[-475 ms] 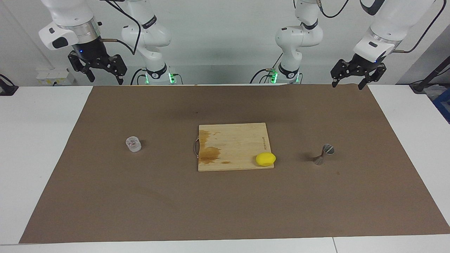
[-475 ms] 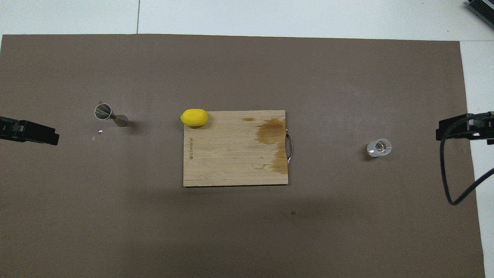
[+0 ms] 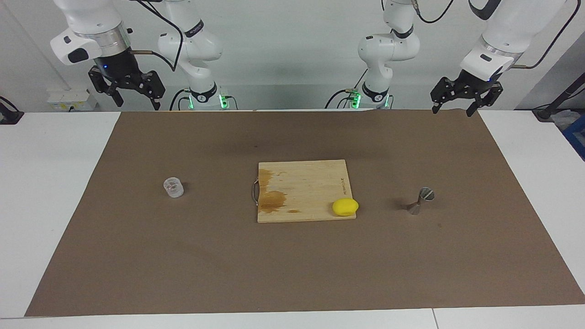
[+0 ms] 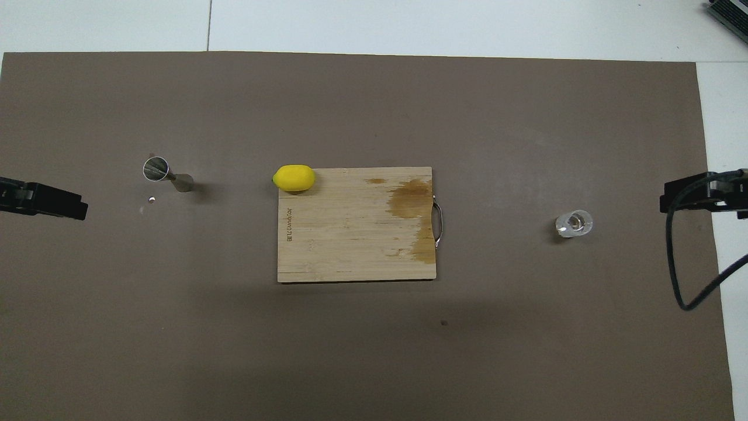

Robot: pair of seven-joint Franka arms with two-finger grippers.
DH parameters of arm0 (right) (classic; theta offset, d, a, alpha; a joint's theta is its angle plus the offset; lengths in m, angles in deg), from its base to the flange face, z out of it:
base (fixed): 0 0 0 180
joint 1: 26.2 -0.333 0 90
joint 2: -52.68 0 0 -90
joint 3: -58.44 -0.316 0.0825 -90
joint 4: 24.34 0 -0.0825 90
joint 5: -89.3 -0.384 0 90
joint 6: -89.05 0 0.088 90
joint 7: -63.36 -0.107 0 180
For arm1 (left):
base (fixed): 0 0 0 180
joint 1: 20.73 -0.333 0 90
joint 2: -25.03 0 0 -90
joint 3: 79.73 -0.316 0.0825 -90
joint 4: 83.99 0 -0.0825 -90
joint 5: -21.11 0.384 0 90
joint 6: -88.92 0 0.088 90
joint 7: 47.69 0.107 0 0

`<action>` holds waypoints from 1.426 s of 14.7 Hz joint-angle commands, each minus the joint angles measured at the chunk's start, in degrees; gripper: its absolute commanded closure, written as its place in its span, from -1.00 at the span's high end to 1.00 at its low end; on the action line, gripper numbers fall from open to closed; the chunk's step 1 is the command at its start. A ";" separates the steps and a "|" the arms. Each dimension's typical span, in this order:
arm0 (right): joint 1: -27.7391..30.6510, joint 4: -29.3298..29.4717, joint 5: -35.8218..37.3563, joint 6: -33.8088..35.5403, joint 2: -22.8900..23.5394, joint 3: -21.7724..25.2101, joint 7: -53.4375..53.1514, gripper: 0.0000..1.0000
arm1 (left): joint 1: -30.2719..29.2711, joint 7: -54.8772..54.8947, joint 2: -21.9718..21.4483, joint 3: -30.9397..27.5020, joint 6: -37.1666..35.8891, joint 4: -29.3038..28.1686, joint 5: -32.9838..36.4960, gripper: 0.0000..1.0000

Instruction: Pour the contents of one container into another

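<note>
Clear cup (image 3: pixel 173 187) upright toward right arm's end of desk (image 3: pixel 59 183); jigger (image 3: pixel 421 200) upright toward left arm's end. Left end effector (image 3: pixel 454 108) and right end effector (image 3: pixel 135 101) raised, spread wide, empty.

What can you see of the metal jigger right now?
The jigger is silver-grey metal, two cones joined at a narrow waist. It stands upright on the brown mat, open mouth up, toward the left arm's end of the table, apart from the cutting board. Nothing touches it but the mat.
</note>
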 commanded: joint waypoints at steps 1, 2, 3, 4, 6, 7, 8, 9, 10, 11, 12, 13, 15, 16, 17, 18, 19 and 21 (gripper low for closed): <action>0.73 -1.22 -1.01 0.18 -1.24 -0.06 1.13 0.98 | -0.03 2.62 -1.11 -0.46 1.30 -1.14 0.08 1.00; 0.73 -1.22 -0.92 0.18 -1.24 -0.06 1.13 0.98 | -0.12 2.71 -1.11 -0.54 1.39 -1.14 0.08 1.00; 0.73 -1.22 -0.92 0.18 -1.24 -0.06 1.13 0.98 | -0.12 2.80 -1.11 -0.72 1.48 -1.14 0.08 1.00; 0.73 -1.22 -0.92 0.18 -1.24 -0.06 1.13 0.99 | -0.03 2.62 -1.11 -0.72 1.57 -1.14 0.08 1.00; 0.73 -1.22 -0.92 0.18 -1.24 -0.06 1.13 0.98 | -0.03 2.45 -1.19 -0.72 1.57 -1.32 0.08 1.00; 0.73 -1.22 -1.01 0.10 -1.24 -0.06 1.13 0.99 | -0.03 2.45 -1.28 -0.63 1.57 -1.49 0.08 1.00; 0.73 -1.22 -0.92 0.18 -1.15 -0.06 1.13 0.98 | -0.03 2.53 -1.28 -0.81 1.66 -1.67 0.08 1.00; 0.73 -1.22 -1.01 0.10 -1.23 -0.06 1.13 0.99 | -0.03 1.92 -1.37 -0.72 1.83 -1.76 0.08 1.00; 0.73 -1.22 -1.01 0.18 -1.24 -0.06 1.13 0.98 | -0.03 1.83 -1.37 -0.63 2.09 -1.76 0.08 1.00; 0.73 -1.22 -0.92 0.18 -1.24 -0.06 1.13 0.99 | -0.03 1.83 -1.46 -0.63 2.10 -1.84 0.08 1.00; 0.73 -1.22 -0.92 0.18 -1.24 -0.06 1.13 0.98 | 0.06 1.83 -1.37 -0.72 2.18 -1.84 0.08 1.00; 0.73 -1.22 -1.01 0.18 -1.24 -0.06 1.13 0.99 | 0.32 1.83 -1.46 -0.72 2.36 -2.28 0.08 1.00; 0.73 -1.22 -0.92 0.10 -1.24 -0.06 1.13 0.98 | 0.59 2.09 -1.72 -0.72 1.92 -3.16 0.08 1.00; 0.73 -1.22 -0.92 0.18 -1.24 -0.06 1.13 0.98 | 0.59 2.18 -1.72 -0.72 1.75 -2.90 0.08 1.00; 0.73 -1.22 -1.01 0.18 -1.24 -0.06 1.13 0.98 | 0.59 2.18 -1.63 -0.63 1.57 -2.64 0.08 1.00; 0.73 -1.22 -0.92 0.18 -1.24 -0.06 1.13 0.99 | 0.33 2.36 -1.63 -0.54 1.92 -2.55 0.00 1.00; 0.73 -1.22 -0.92 0.10 -1.24 -0.06 1.13 0.99 | -0.02 2.36 -1.55 -0.54 2.36 -2.55 -0.18 1.00; 0.82 -1.22 -0.92 0.09 -1.24 0.02 1.04 0.99 | -0.29 1.83 -1.28 -0.81 1.74 -2.46 -0.44 1.00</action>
